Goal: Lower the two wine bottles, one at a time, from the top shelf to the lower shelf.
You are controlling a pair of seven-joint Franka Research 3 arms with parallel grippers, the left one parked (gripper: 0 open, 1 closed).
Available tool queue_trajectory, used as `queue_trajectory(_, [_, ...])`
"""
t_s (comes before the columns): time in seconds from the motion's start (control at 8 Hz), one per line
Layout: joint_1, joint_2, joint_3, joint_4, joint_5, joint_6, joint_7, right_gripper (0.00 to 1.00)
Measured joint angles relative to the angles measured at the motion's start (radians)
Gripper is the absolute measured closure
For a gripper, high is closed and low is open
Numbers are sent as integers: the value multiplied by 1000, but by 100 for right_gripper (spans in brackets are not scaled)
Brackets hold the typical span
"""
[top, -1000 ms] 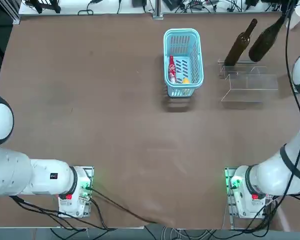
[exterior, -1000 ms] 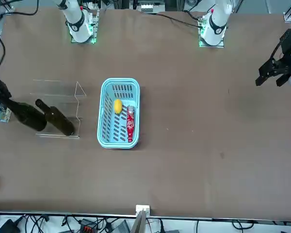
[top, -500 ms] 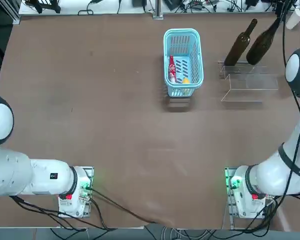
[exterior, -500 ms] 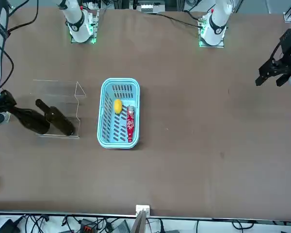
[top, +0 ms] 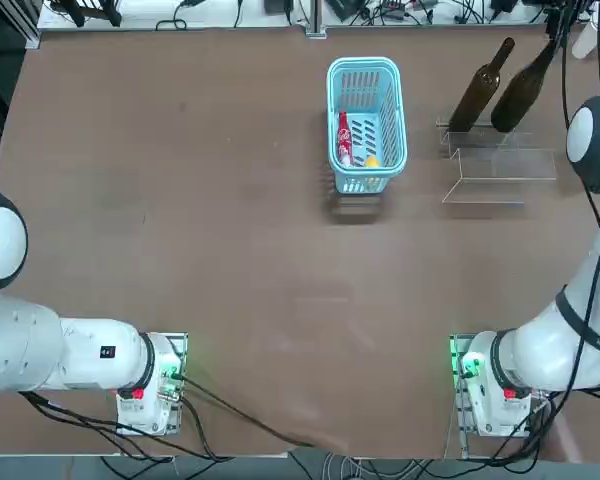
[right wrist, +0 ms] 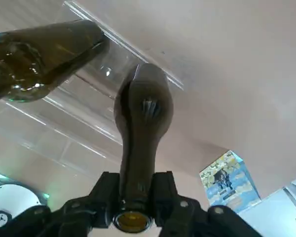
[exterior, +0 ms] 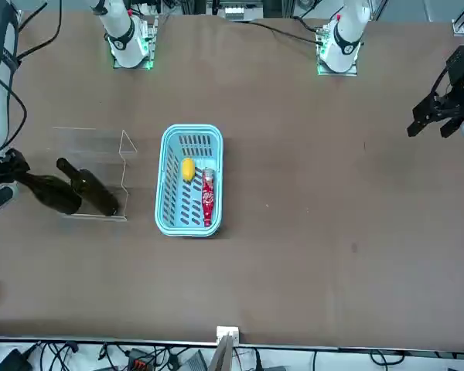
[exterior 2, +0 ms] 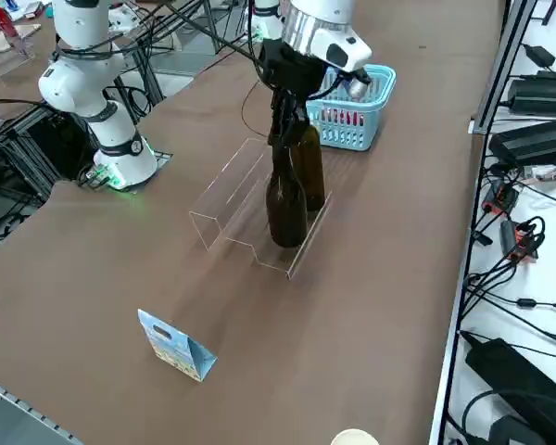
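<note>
The top view looks straight down on the bench [top: 230,250], arm bases along its lower edge. The front view faces the robot from across, bases at its top. The right side view looks diagonally down from a raised position. The right wrist view sits close behind the fingers [right wrist: 106,190]. All four share the acrylic stand [top: 500,165].

Your right gripper [right wrist: 133,197] points down, its 2 fingers clamped tight. The right arm [top: 592,240] reaches far out from its base.
</note>
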Motion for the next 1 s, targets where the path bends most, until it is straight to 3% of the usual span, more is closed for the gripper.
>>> queue_trajectory(1.0, [-6,33,0,-15,0,10,6,60])
